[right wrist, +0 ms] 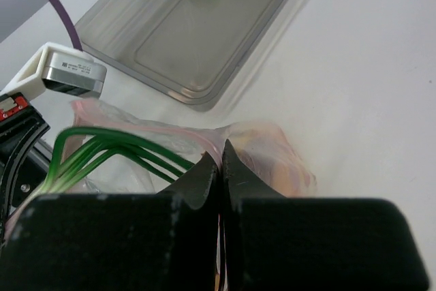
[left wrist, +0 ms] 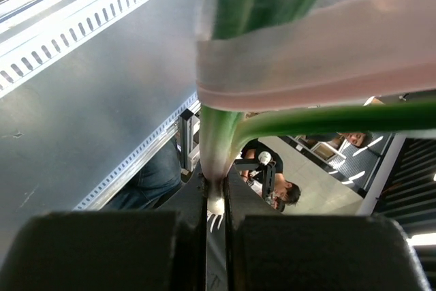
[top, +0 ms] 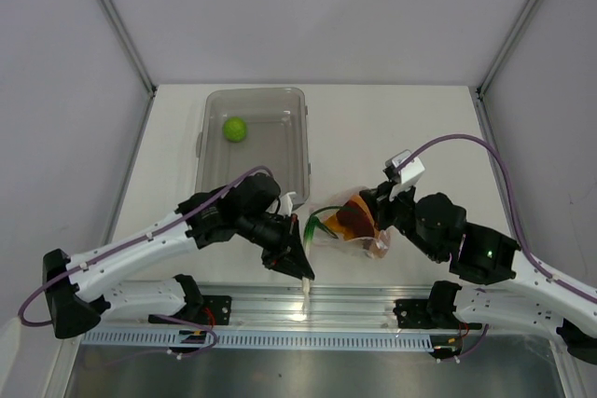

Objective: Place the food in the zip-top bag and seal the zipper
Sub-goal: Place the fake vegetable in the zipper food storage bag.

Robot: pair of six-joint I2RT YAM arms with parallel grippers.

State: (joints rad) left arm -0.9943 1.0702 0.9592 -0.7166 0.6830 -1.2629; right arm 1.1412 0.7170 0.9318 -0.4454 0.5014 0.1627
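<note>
— Where's the bag?

— The bag (top: pixel 353 227) lies crumpled by the middle of the worktop's (top: pixel 420 128) near edge, between the two arms. Its mouth faces left, and orange and dark-red food shows through the plastic. The stalk (top: pixel 315 224) is only partly in. Its green leaves cross the zipper (left wrist: pixel 306 66) and its white root end sticks out toward the near edge.

— Who holds what?

— The left gripper (left wrist: pixel 216 192) is clamped on the stalk's pale root end. The right gripper (right wrist: pixel 219 168) is pinched on the bag's plastic at the other side, with no gap between its fingers.

— So what does the next move turn on?

— The stalk's long axis, I'd say. It runs from the left fingers away from the near edge and rightward into the mouth, toward the right gripper. A push should follow that line while the right one anchors the bag.

— Any food outside the bag?

— The lime (top: pixel 235 129) sits in the bin (top: pixel 300 137) toward the far-left corner, well apart from the bag. The left arm is the nearer one.
</note>
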